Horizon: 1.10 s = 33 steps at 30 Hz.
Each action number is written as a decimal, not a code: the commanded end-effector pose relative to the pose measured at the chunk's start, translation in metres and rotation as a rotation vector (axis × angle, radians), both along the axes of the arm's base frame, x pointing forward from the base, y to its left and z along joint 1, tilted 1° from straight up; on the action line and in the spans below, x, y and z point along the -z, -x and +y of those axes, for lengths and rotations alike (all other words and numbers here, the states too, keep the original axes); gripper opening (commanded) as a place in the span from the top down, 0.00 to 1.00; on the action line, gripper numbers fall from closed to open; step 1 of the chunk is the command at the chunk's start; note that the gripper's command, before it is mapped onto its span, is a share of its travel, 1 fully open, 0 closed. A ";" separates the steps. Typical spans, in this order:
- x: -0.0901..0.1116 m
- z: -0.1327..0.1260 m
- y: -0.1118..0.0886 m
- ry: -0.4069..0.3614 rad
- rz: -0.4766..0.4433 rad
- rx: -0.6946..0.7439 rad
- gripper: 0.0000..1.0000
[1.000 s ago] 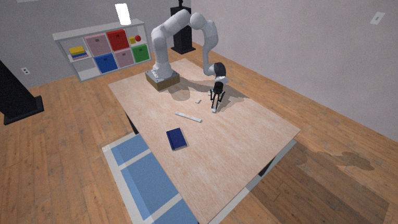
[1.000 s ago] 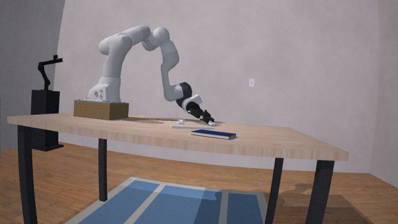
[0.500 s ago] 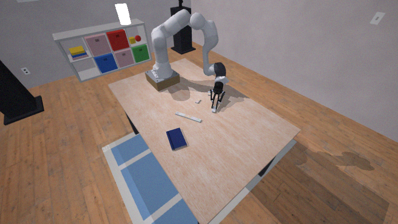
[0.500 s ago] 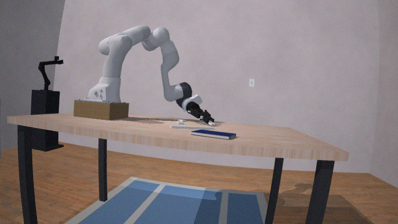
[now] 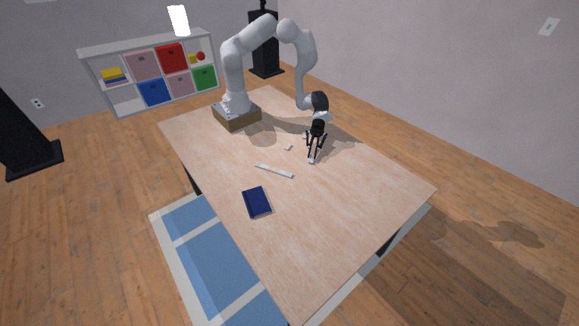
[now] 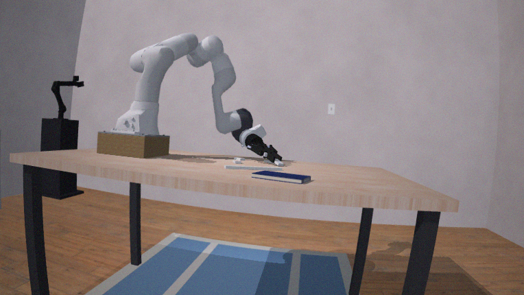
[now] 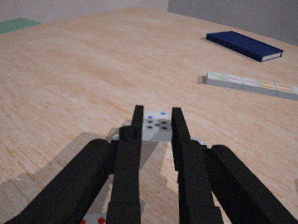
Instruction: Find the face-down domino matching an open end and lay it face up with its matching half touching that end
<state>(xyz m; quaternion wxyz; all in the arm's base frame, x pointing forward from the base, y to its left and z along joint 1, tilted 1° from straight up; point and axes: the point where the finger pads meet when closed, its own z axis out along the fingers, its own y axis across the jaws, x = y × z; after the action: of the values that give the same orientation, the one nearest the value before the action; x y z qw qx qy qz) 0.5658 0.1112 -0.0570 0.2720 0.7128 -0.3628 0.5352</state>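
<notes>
The line of dominoes [image 5: 273, 170] lies flat near the middle of the table; it also shows in the side view [image 6: 252, 167] and at the right of the wrist view [image 7: 249, 84]. My gripper [image 5: 311, 158] is tilted low over the table, behind and to the right of the line, and is shut on a white domino [image 7: 157, 124]. That domino shows dark pips facing up and sits at the table surface [image 6: 278, 166]. Another loose domino [image 5: 288, 147] lies further back towards the arm's base.
A dark blue book [image 5: 256, 202] lies flat in front of the line, also in the side view [image 6: 280, 177] and the wrist view [image 7: 244, 46]. The arm's base stands on a wooden block [image 5: 236, 117] at the back of the table.
</notes>
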 end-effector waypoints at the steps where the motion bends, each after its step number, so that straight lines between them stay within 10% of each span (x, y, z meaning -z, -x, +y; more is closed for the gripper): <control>1: 0.002 0.000 0.001 -0.007 -0.002 0.005 0.78; 33: 0.002 0.000 0.001 -0.007 -0.002 0.005 0.67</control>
<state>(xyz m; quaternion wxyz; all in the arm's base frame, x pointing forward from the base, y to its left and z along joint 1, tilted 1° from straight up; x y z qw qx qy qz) 0.5658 0.1112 -0.0570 0.2719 0.7127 -0.3629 0.5351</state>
